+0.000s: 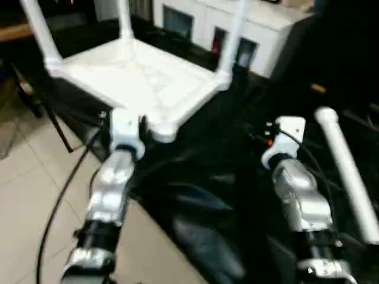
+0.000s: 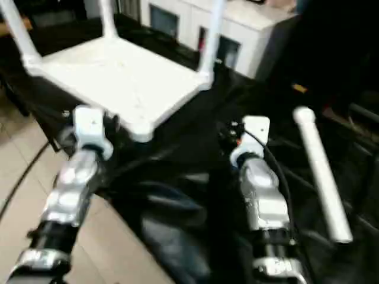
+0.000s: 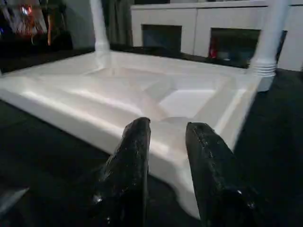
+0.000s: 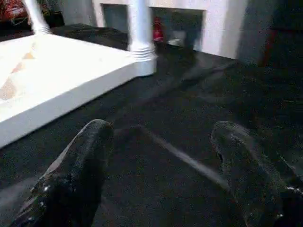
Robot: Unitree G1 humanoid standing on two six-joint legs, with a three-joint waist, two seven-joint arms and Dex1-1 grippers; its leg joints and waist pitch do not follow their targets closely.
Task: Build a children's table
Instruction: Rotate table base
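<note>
Upside down on the black work surface (image 1: 195, 195) sits the table top (image 1: 139, 80), three legs already upright and the near corner socket (image 1: 161, 131) bare, left gripper (image 3: 165, 142) narrowly parted just before it gripping nothing, right gripper (image 4: 161, 156) gaping empty, fourth leg (image 1: 349, 171) lying near right, likely awaiting pickup.

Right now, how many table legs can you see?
4: three stand in the upturned top's sockets, far-left, back and far-right; one lies loose at the right.

Both silver forearms forward; left end effector (image 3: 165, 156) narrowly parted, right end effector (image 4: 161, 161) wide.
</note>
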